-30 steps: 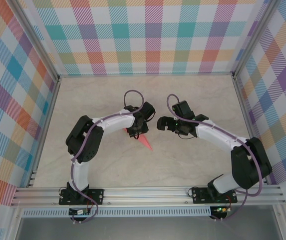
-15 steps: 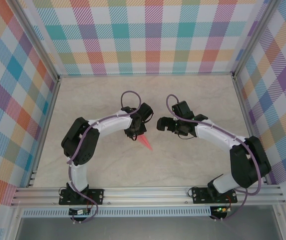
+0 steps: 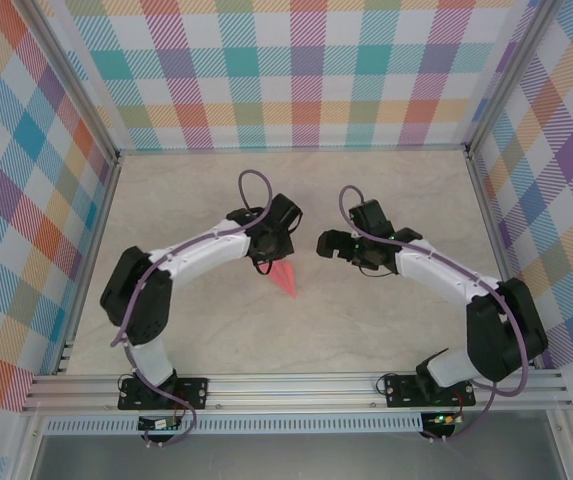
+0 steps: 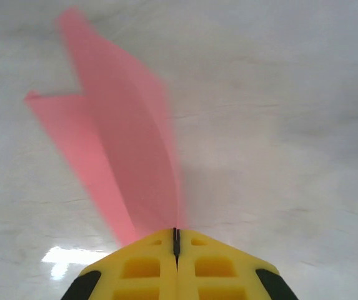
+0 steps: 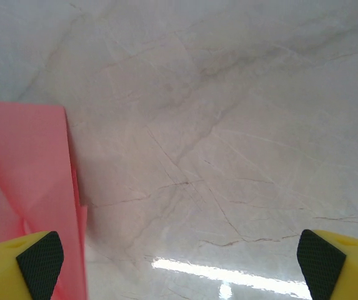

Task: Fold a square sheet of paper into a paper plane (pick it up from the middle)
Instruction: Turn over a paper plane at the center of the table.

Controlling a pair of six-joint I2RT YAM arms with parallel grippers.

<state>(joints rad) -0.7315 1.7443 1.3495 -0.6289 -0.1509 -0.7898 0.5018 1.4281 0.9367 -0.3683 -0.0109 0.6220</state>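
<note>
The salmon-pink folded paper plane (image 3: 286, 279) is hanging as a slim pointed dart from the left gripper (image 3: 269, 252). Its sharp tip is pointing away from that gripper.

In the left wrist view, the paper plane (image 4: 125, 150) is running out from the seam of the left gripper's (image 4: 176, 240) closed fingers, which are pinching it. A lengthwise ridge is standing up along its centre. A flat, stepped flap is spreading out to the left of the ridge.

In the right wrist view, layered folds of the paper plane (image 5: 32, 175) are showing beyond the fingertip at the left of that view. The right gripper (image 5: 179, 259) is standing wide open, and the paper is outside its gap.
</note>
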